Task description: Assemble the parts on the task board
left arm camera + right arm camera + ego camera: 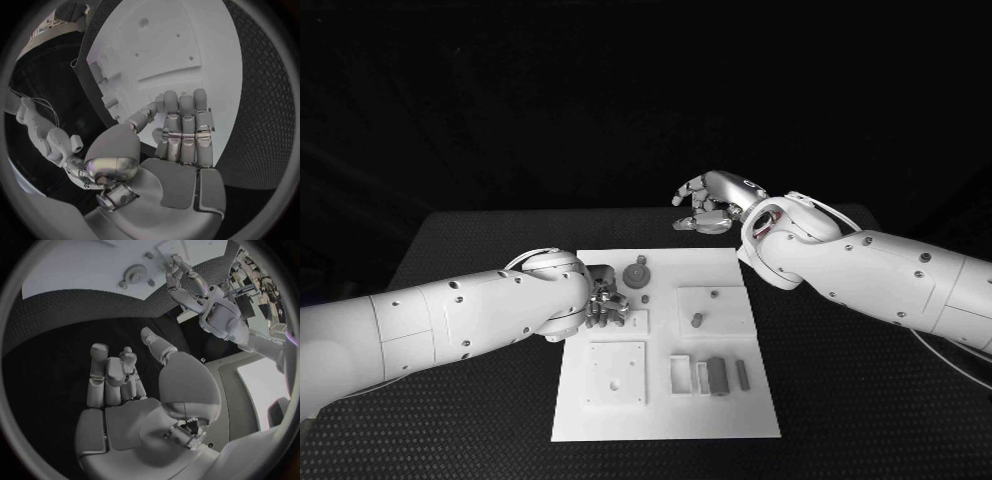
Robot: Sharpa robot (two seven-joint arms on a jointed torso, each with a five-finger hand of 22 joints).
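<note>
Hands over the task board (668, 420): left hand (603, 305) at nine o'clock, fingers nearly closed, whether on anything cannot be told; right hand (708, 200) beyond twelve o'clock, fingers half-curled, empty.

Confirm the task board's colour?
White task board, on the black table; clearest in the head view.

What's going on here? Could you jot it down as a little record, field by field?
Surface: black table
Board: flat white task board in the table's middle
Parts: small grey parts lying on the board; a round grey part near its far edge
Left hand: silver left hand over the board's left side; whether it holds anything cannot be told
Right hand: silver right hand beyond the board's far edge, holding nothing, fingers loosely curled
</note>
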